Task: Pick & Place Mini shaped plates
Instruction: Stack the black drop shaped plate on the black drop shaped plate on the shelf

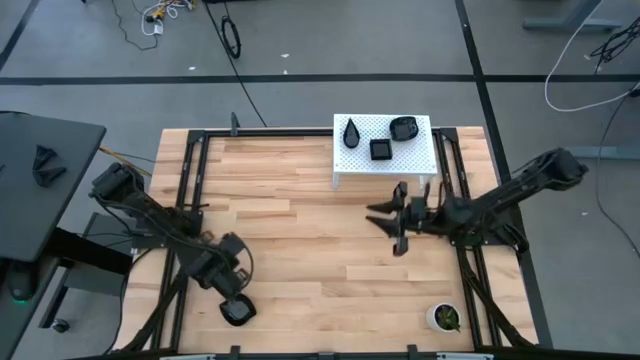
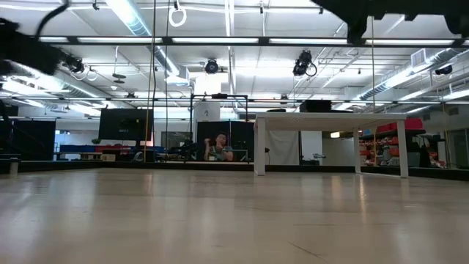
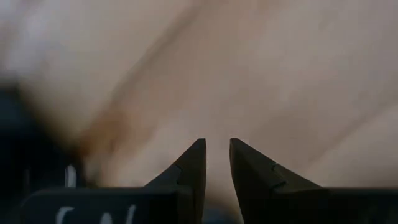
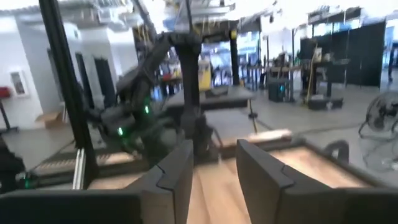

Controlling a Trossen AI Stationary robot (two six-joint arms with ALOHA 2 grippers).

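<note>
Mini shaped plates, three in number, sit on a white perforated stand (image 1: 420, 160) at the table's (image 1: 290, 240) 12 o'clock edge: a teardrop plate (image 1: 352, 132), a square plate (image 1: 381, 150) and a rounded plate (image 1: 404, 128). They lie close together but apart.

The right gripper (image 1: 397, 222) hangs just past the stand's near edge, toward 6 o'clock from the plates, fingers narrowly parted and empty. The left gripper (image 1: 236, 308) moves at 7 o'clock, near the table's edge, also narrowly parted with nothing between its fingers.

Risks, as judged:
- Glossy, shallow rims may slip from a narrow pinch.
- A descent onto the square plate may nudge either neighbour.
- A low approach may strike the stand.

View differences: only the high view shows the plates from above and a small potted plant (image 1: 443, 318) at 5 o'clock. The low view shows the stand's legs (image 2: 259, 150), its top surface hidden. The right wrist view faces the left arm (image 4: 134, 106), not the plates.
</note>
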